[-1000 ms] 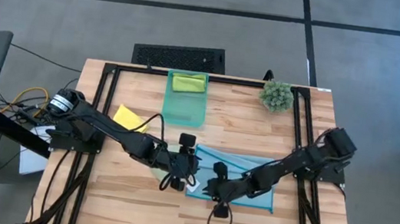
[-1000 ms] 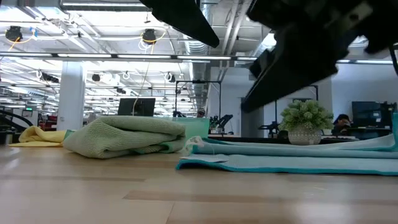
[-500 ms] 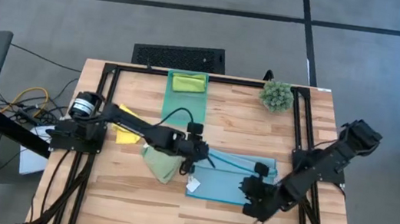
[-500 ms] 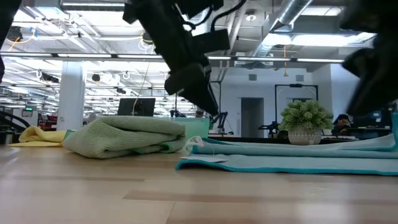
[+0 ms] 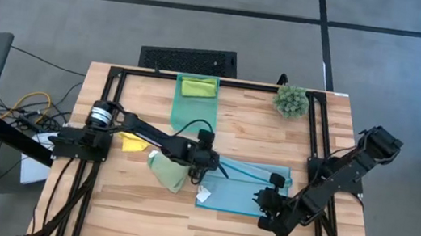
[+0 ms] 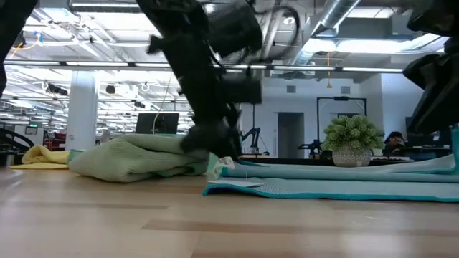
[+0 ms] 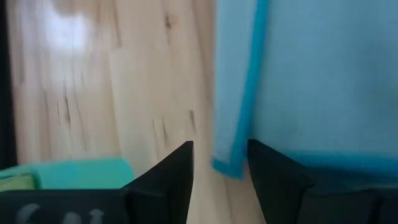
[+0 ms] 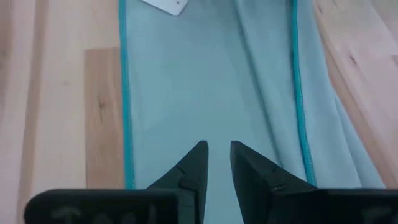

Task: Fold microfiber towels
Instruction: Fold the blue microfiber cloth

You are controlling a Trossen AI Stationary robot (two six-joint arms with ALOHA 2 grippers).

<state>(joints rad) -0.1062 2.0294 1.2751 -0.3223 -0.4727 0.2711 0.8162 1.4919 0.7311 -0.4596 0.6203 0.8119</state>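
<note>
From overhead I see my left pincer [image 5: 206,160] at the desk's [image 5: 243,114] middle, between the crumpled pale green towel [image 5: 167,171] and the flat light blue towel [image 5: 243,189]. My right pincer [image 5: 263,200] hangs over the blue towel's right end. A yellow towel [image 5: 132,142] lies partly under the left arm, and a lime green towel [image 5: 198,87] sits in the teal bin [image 5: 194,116] at the back edge, with a small plant [image 5: 290,100] to its right.

At desk level, the left arm comes down beside the green towel [image 6: 140,159]; the blue towel [image 6: 337,183] spreads in front of the plant [image 6: 351,140], with an open workshop behind.

Through the left wrist camera, my fingers [image 7: 171,177] stand apart, empty, over bare wood at the blue towel's [image 7: 323,81] hemmed corner.

Through the right wrist camera, my fingers [image 8: 196,165] stand a narrow gap apart above the blue towel [image 8: 211,81], gripping nothing.
</note>
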